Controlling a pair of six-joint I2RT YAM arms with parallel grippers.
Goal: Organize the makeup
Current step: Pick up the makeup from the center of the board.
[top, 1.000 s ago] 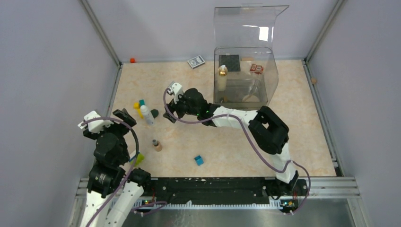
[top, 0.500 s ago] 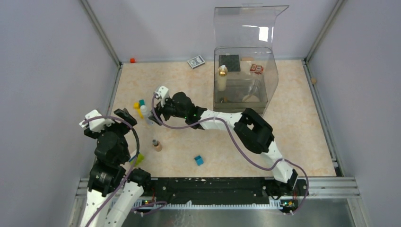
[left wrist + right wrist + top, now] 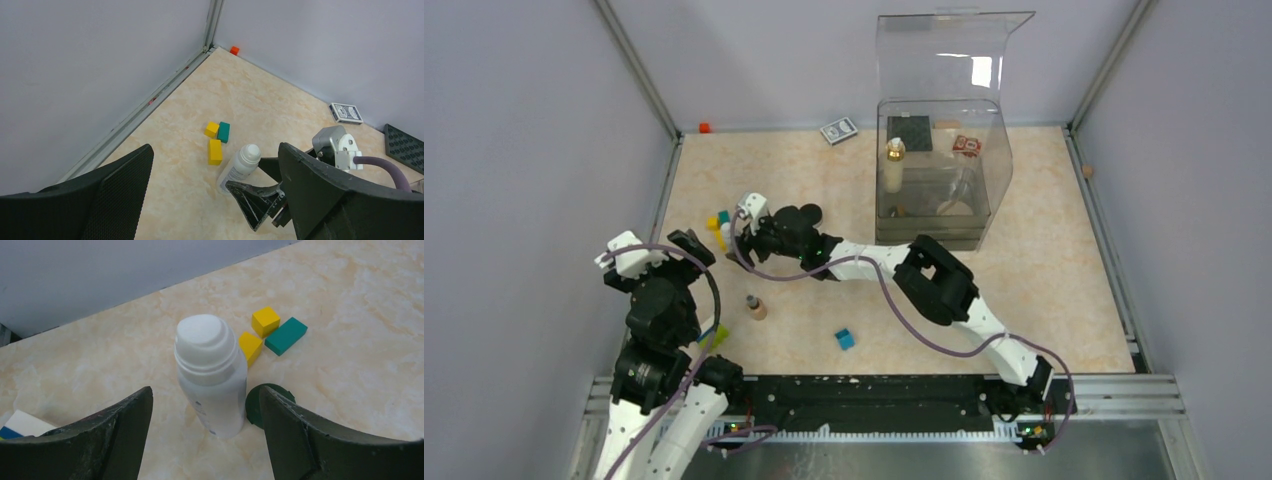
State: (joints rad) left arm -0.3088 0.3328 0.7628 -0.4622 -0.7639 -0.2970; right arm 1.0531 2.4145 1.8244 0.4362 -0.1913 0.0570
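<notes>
A white bottle (image 3: 212, 375) stands upright between the open fingers of my right gripper (image 3: 207, 440), with a gap on both sides. From above, the right gripper (image 3: 742, 240) reaches far left and mostly hides the bottle (image 3: 727, 231). A dark green round compact (image 3: 265, 405) lies just behind the bottle. The left wrist view has the bottle (image 3: 240, 167) ahead of my open, empty left gripper (image 3: 215, 200). A tan tube (image 3: 755, 307) stands in the open. The clear organizer (image 3: 984, 150) holds a gold-capped bottle (image 3: 894, 165), a dark square palette (image 3: 911, 132), a checkered palette (image 3: 967, 145) and a beige disc (image 3: 954, 208).
Yellow blocks (image 3: 265, 321) and a teal block (image 3: 285, 335) lie close behind the bottle. A blue cube (image 3: 844, 339) sits near the front. A card box (image 3: 839, 130) and an orange piece (image 3: 705, 127) lie by the back wall. The left wall rail (image 3: 150, 102) runs close by.
My right arm has stretched leftward across the table, and its open gripper has come around the white bottle. The left arm has stayed still.
</notes>
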